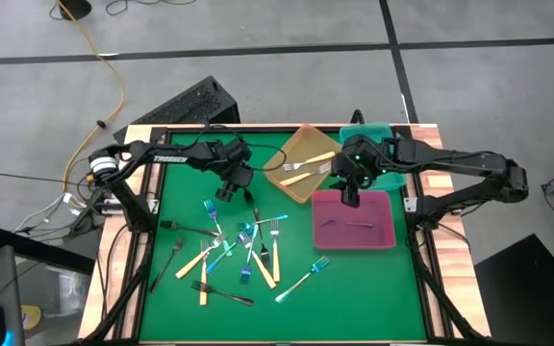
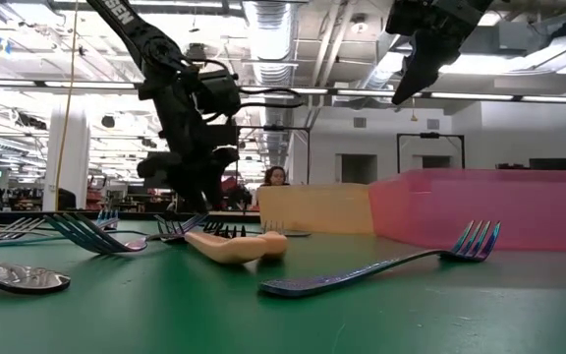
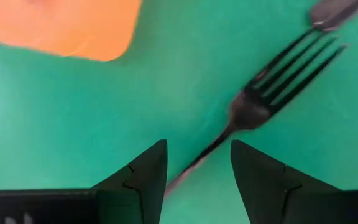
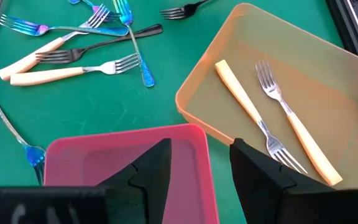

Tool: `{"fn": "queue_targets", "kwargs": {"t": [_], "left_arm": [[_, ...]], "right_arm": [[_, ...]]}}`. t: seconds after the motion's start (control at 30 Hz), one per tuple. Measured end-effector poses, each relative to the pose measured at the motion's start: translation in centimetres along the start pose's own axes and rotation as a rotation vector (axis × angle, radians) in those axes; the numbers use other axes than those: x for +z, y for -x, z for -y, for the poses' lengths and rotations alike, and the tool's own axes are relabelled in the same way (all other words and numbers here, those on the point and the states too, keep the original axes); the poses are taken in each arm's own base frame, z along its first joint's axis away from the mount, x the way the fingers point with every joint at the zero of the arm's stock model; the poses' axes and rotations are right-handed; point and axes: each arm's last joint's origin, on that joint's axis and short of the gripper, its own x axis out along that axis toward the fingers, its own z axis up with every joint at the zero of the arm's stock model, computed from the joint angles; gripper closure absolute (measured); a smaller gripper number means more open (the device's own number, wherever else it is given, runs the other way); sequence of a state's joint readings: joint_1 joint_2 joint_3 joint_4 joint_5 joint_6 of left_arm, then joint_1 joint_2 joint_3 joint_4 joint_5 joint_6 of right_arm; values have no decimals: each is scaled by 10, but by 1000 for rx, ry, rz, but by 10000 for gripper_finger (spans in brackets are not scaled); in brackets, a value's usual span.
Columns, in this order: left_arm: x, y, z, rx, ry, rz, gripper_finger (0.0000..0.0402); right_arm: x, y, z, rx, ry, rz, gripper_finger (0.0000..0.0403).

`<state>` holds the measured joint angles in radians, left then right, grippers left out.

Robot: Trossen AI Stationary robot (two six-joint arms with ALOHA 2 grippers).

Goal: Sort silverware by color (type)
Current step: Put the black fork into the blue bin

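Sorting is partway: 2 cream-handled forks (image 4: 278, 118) lie in the orange tray (image 1: 303, 161) and 1 shiny blue-purple fork (image 1: 346, 225) in the pink tray (image 1: 354, 219), while most silverware (image 1: 239, 255) sits scattered on the green worktop (image 1: 354, 288). We judge a pick is in hand: our left gripper (image 3: 197, 177) hangs with fingers apart and empty, straddling a black fork (image 3: 272, 87). Next we must lower squarely and close. Our right gripper (image 4: 197, 168) hovers above the pink tray, fingers apart, empty.
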<state>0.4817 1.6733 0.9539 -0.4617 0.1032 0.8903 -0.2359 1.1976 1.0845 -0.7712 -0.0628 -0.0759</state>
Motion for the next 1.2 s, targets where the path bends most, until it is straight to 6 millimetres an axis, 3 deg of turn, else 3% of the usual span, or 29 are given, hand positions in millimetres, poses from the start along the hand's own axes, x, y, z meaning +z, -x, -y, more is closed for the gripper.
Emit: {"fn": "queue_targets", "kwargs": {"t": [0.37, 0.83, 1.2], "left_arm": [[-2, -9, 3, -54, -61, -6, 243], [-3, -21, 1, -57, -73, -23, 392], [-2, -16, 3, -62, 114, -17, 401]], "right_arm": [[0, 0, 0, 0, -4, 1, 219], [1, 0, -3, 6, -4, 11, 219], [3, 0, -8, 12, 10, 25, 219]]}}
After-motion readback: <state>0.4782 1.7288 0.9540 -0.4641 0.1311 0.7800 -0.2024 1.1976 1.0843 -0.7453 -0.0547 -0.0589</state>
